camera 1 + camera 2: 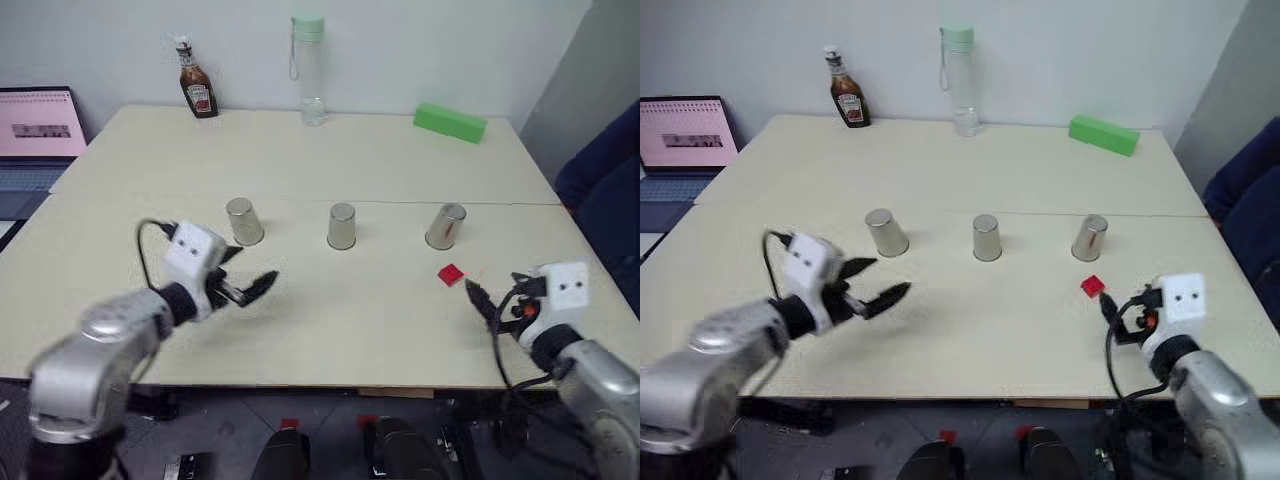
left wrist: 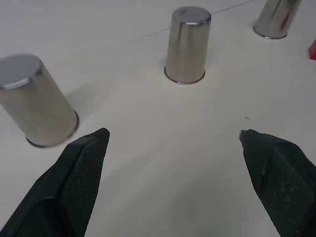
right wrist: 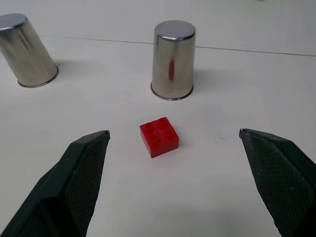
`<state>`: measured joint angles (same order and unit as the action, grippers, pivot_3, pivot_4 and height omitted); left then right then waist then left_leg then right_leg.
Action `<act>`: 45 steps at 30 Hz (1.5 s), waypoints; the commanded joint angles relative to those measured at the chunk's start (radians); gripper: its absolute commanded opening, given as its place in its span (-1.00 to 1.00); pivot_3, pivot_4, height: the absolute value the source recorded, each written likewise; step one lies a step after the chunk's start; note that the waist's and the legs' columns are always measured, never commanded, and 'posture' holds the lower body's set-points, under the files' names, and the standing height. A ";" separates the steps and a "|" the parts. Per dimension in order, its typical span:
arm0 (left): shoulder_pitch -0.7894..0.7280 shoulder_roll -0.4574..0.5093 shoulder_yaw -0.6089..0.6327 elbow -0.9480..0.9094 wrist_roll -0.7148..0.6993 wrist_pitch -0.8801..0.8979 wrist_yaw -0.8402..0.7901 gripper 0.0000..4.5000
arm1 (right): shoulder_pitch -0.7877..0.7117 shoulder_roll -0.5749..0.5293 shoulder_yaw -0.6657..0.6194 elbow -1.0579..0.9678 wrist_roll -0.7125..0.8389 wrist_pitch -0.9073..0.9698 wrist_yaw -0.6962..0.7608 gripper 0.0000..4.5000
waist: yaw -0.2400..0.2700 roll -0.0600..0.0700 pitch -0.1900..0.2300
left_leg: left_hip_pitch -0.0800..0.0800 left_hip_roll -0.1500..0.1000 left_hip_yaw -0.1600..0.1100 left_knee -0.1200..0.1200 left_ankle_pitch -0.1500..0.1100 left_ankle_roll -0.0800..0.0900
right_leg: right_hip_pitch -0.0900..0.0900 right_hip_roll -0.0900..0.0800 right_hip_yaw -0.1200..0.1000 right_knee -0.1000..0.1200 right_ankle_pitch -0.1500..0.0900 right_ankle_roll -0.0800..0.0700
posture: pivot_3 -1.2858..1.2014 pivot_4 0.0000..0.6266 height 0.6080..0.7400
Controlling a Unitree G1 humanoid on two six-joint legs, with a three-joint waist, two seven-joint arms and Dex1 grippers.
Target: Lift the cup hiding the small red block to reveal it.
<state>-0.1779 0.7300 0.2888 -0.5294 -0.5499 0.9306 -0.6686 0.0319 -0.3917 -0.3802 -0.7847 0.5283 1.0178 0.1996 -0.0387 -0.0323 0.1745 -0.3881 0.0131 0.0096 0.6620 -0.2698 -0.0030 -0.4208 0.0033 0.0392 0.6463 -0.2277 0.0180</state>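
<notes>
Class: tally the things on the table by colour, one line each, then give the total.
Silver: 3 cups
Red: 1 block
Green: 1 block
Brown: 1 sauce bottle
Clear: 1 bottle
Total: 7

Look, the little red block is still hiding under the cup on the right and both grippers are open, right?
Not quite. The little red block is not hidden: it sits bare on the table, just in front of the right cup, as the right wrist view shows. The left gripper and right gripper are indeed open.
</notes>
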 commanded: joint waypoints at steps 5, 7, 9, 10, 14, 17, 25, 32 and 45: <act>-0.051 0.058 -0.024 0.073 -0.056 -0.017 -0.096 1.00 | -0.059 0.001 0.024 -0.019 0.084 0.097 -0.008 0.99 | 0.009 0.000 0.001 | -0.004 0.000 -0.002 0.000 0.000 0.000 | -0.002 0.000 0.000 0.000 0.001 0.001 | 0.03 -0.52 1.00; -0.063 0.061 -0.027 0.082 -0.044 -0.029 -0.089 1.00 | -0.062 -0.009 0.018 -0.027 0.093 0.106 -0.003 0.99 | 0.011 0.000 0.001 | -0.006 -0.001 -0.004 0.000 0.000 0.000 | -0.003 -0.002 -0.001 0.000 0.001 0.002 | 0.03 -0.52 1.00; -0.068 0.067 -0.023 0.092 -0.033 -0.040 -0.079 1.00 | -0.051 -0.033 0.023 -0.032 0.098 0.104 0.013 0.99 | 0.011 0.000 0.001 | -0.006 -0.002 -0.003 0.000 0.000 0.000 | -0.003 -0.003 -0.001 -0.001 0.001 0.002 | 0.03 -0.52 1.00; -0.068 0.067 -0.018 0.094 -0.030 -0.043 -0.074 1.00 | -0.048 -0.039 0.024 -0.030 0.101 0.102 0.015 0.99 | 0.010 0.000 0.001 | -0.006 -0.002 -0.003 0.000 0.000 0.000 | -0.003 -0.003 0.000 -0.001 0.001 0.002 | 0.03 -0.52 1.00; -0.057 0.074 -0.014 0.104 0.003 -0.081 -0.048 1.00 | -0.053 -0.041 0.035 -0.018 0.105 0.094 0.011 0.99 | 0.009 0.000 0.001 | -0.005 -0.002 -0.003 0.000 0.000 0.000 | -0.003 -0.004 0.000 0.000 0.001 0.002 | 0.03 -0.52 1.00; -0.039 0.080 0.001 0.096 0.001 -0.083 -0.045 1.00 | -0.071 -0.053 0.077 0.001 0.091 0.082 0.020 0.99 | 0.008 0.000 0.001 | -0.005 -0.001 -0.003 0.000 0.000 0.000 | -0.003 -0.003 0.000 0.000 0.001 0.002 | 0.03 -0.52 1.00; -0.029 0.082 0.016 0.080 -0.014 -0.072 -0.030 1.00 | -0.102 -0.048 0.098 0.029 0.084 0.074 0.016 0.99 | 0.008 0.000 0.001 | -0.005 -0.001 -0.003 0.000 0.000 0.000 | -0.002 -0.003 0.000 0.000 0.001 0.002 | 0.03 -0.52 1.00; -0.023 0.082 0.018 0.066 -0.031 -0.060 -0.020 1.00 | -0.094 -0.046 0.108 0.036 0.082 0.061 0.016 0.99 | 0.008 0.000 0.001 | -0.005 -0.001 -0.003 0.000 0.000 0.000 | -0.002 -0.003 0.000 0.000 0.001 0.003 | 0.03 -0.52 1.00; -0.039 0.092 0.001 0.095 -0.033 -0.079 -0.036 1.00 | -0.071 -0.048 0.113 0.034 0.069 0.043 0.013 0.99 | 0.008 0.000 0.001 | -0.005 -0.001 -0.003 0.000 0.000 0.000 | -0.002 -0.003 0.000 0.000 0.001 0.003 | 0.03 -0.52 1.00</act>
<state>-0.2019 0.8038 0.2728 -0.4243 -0.5742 0.8700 -0.6968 -0.0431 -0.4351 -0.2533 -0.7358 0.6023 1.0860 0.2146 -0.0303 -0.0325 0.1751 -0.3931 0.0119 0.0069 0.6625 -0.2699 -0.0031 -0.4233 0.0000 0.0389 0.6464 -0.2263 0.0207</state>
